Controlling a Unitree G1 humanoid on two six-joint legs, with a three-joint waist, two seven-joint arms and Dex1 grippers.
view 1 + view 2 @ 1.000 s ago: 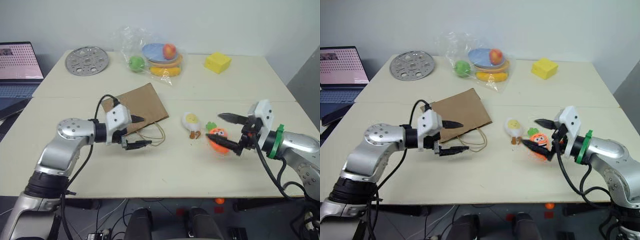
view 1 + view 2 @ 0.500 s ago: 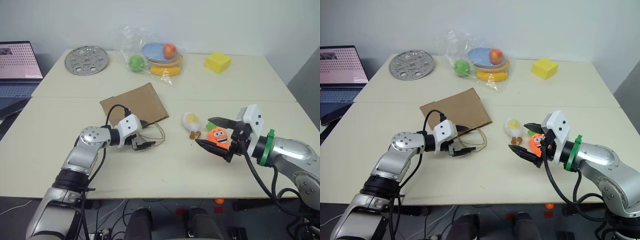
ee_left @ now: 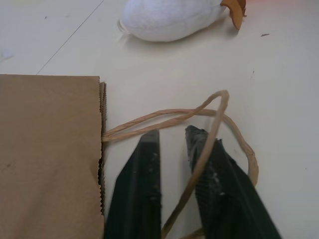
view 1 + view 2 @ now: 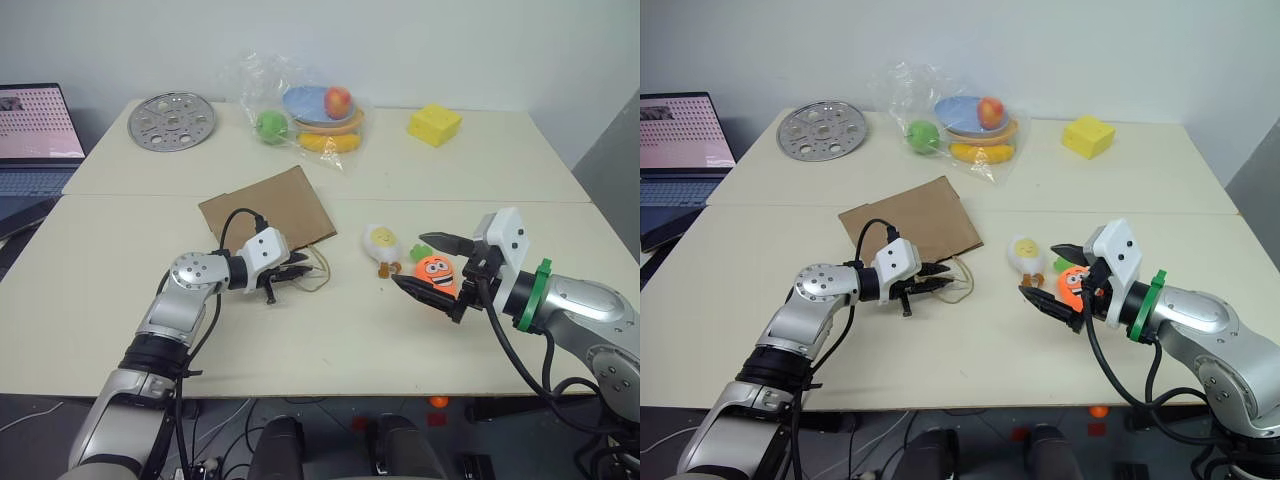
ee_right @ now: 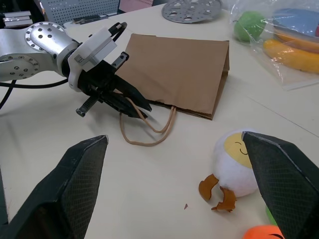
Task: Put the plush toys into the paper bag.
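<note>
The brown paper bag lies flat on the table, its tan string handles toward the toys. My left gripper is low on the table at those handles. In the left wrist view its fingers are nearly closed, with one handle strand crossing one finger and running down between the two. The white egg toy lies on the table just right of the handles. The orange carrot toy lies farther right, with my right gripper open in the air above it.
A clear plastic bag of fruit, a yellow block and a round perforated metal disc sit along the back of the table. A laptop stands off the table's left edge.
My left gripper has dropped forward onto the bag's handles and is closing; it was open before. The right gripper remains open above the carrot.
</note>
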